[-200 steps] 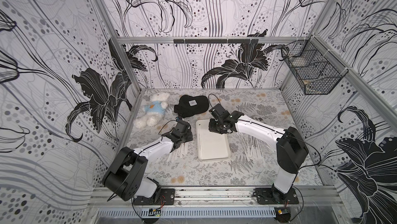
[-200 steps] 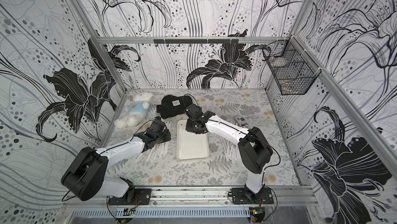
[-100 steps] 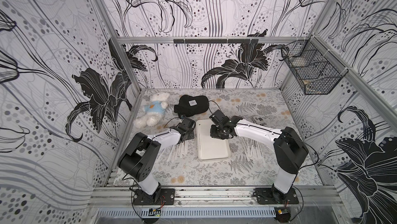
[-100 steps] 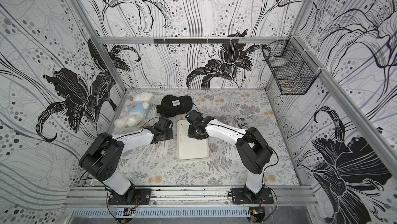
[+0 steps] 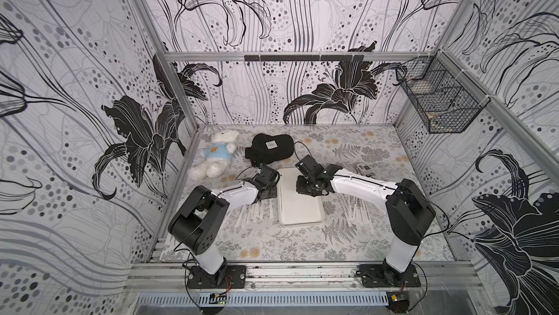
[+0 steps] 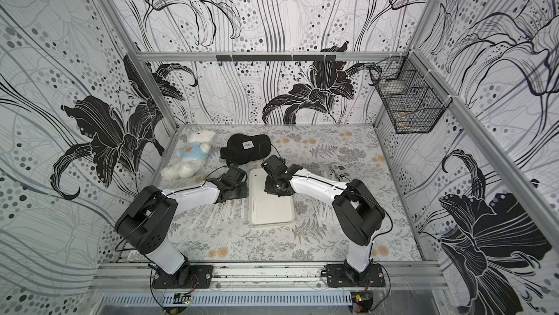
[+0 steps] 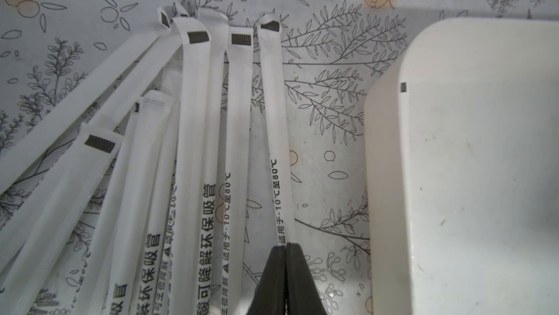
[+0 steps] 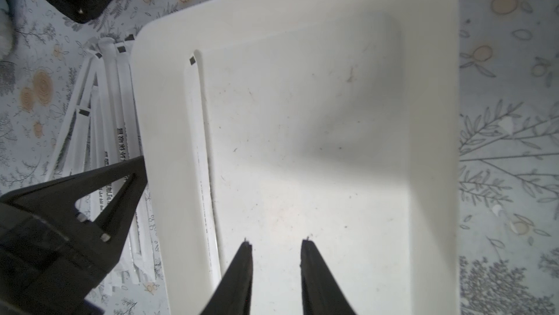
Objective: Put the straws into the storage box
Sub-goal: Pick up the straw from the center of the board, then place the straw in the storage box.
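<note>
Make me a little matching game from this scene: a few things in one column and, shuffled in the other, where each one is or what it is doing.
Things
1. left end effector
2. right end effector
3. teddy bear
4. wire basket

Places and states
A. hangs on the side wall
B. open, over the storage box
C. lies beside the black cap
D. shut on a straw next to the storage box

Pairs: 1-D, 2-B, 3-C, 4-A
</note>
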Robot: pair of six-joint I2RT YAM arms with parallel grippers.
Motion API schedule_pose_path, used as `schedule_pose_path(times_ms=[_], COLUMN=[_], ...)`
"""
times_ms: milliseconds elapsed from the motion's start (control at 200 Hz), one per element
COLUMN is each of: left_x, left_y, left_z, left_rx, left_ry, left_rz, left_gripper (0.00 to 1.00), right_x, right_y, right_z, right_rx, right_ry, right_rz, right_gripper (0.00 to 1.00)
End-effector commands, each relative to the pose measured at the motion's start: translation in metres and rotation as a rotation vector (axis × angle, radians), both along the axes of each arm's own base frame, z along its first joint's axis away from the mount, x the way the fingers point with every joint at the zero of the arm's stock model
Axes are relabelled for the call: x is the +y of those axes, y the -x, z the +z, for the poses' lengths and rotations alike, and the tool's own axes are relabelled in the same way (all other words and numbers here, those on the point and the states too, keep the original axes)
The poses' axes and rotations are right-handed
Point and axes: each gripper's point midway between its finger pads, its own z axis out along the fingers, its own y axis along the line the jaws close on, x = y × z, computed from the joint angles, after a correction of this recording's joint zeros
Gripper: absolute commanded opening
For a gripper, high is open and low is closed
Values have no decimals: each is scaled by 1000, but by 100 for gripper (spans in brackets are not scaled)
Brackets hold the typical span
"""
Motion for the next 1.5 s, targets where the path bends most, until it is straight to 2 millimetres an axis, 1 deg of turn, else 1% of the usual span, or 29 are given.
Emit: schedule_pose_path(times_ms=[0,70,135,235,391,536,666,746,851,1021,1082,1157,1187,1227,1272,1342,1422,1492], left_x=[1,0,3,3,-3,0,2,3,5,10,13,19,19,13,1,-30,-65,-80], left_y=[-1,-3,-5,-6,-7,-5,-2,-1,-1,-3,-4,-4,-4,-2,2,11,21,24], left_z=[6,8,6,0,-9,-12,-12,-5,9,36,50,76,86,99,111,118,114,103], left_rx=[-4,-12,-10,4,18,23,33,22,-1,-53,-77,-126,-146,-177,-206,-221,-222,-211], left_ry=[10,11,-10,-24,-7,-22,-33,-25,-13,-15,-15,-16,-3,25,57,128,211,237], left_rz=[3,6,16,12,5,5,3,6,16,40,54,80,80,75,55,1,-40,-46], left_gripper=[14,18,22,24,22,18,10,5,2,0,0,0,0,0,0,0,0,0], right_x=[-4,-4,-4,-5,-5,-6,-6,-6,-5,-4,-4,-7,-9,-11,-14,-19,-24,-28], right_y=[-3,-3,-3,-3,-3,-3,-4,-4,-5,-5,-5,-6,-6,-8,-9,-12,-16,-18], right_z=[7,7,7,7,6,6,8,9,9,9,10,13,14,16,19,22,26,28], right_rx=[-32,-32,-34,-36,-36,-37,-41,-44,-46,-48,-48,-53,-57,-63,-70,-78,-91,-98], right_ry=[3,3,3,4,8,8,5,3,1,-2,-2,-2,-1,-2,-5,-3,2,6], right_rz=[2,3,5,6,7,4,2,3,4,8,6,3,-1,-8,-15,-25,-36,-45], right_gripper=[31,31,31,31,31,31,31,31,31,31,30,31,30,30,30,30,30,30])
